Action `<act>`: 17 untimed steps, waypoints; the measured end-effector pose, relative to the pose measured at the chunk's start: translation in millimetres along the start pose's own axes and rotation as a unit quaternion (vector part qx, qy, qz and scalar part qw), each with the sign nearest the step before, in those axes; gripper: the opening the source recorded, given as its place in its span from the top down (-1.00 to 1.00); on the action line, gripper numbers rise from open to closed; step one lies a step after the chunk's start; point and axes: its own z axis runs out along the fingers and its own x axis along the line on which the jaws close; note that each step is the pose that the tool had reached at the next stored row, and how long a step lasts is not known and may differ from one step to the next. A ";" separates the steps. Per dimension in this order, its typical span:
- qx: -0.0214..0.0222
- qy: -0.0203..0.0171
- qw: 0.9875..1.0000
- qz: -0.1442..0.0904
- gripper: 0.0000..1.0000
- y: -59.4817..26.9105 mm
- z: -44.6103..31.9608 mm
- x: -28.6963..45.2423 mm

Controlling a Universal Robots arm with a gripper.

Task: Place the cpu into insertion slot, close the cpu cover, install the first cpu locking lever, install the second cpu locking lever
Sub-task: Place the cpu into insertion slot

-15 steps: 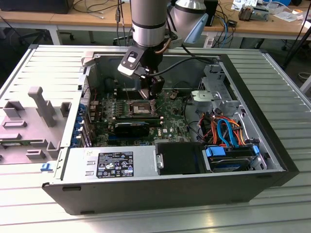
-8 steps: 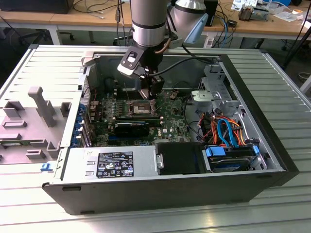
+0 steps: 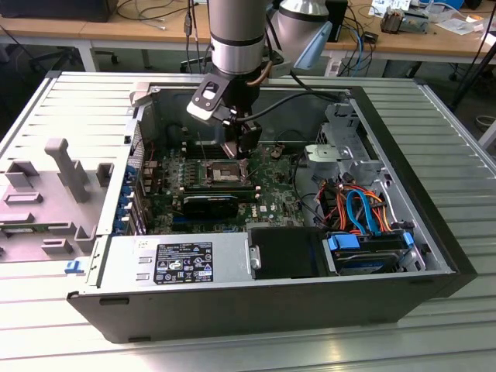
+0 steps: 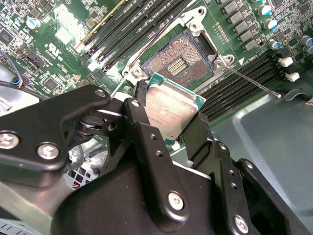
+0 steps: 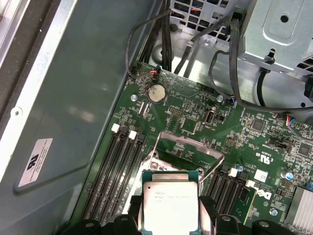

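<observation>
Jaws clamp the small, flat, square silver-grey cpu (image 4: 171,110) by opposite edges, leaving its metal top clear. It hangs close above the square, dark-centred insertion slot (image 4: 178,61), not yet seated. The thin silvery cpu cover (image 5: 193,143) stands raised, giving access.

cpu (image 4: 171,110) between fingers (image 4: 143,128), seemingly over slot (image 4: 176,61)
</observation>
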 end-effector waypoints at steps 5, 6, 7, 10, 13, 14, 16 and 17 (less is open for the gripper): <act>0.000 0.000 1.000 0.002 -0.08 0.0 0.0 0.0; 0.000 0.000 1.000 0.003 -0.08 0.0 0.0 0.0; 0.000 0.000 1.000 0.003 -0.08 0.0 0.0 0.0; 0.000 0.000 1.000 0.005 -0.08 0.0 0.0 0.0; 0.000 0.000 1.000 0.006 -0.08 0.0 0.0 0.0; 0.000 0.000 1.000 0.006 -0.08 0.0 0.0 0.0; 0.000 0.000 1.000 0.007 -0.08 0.0 0.0 0.0; 0.000 0.000 1.000 0.008 -0.08 0.0 0.0 0.0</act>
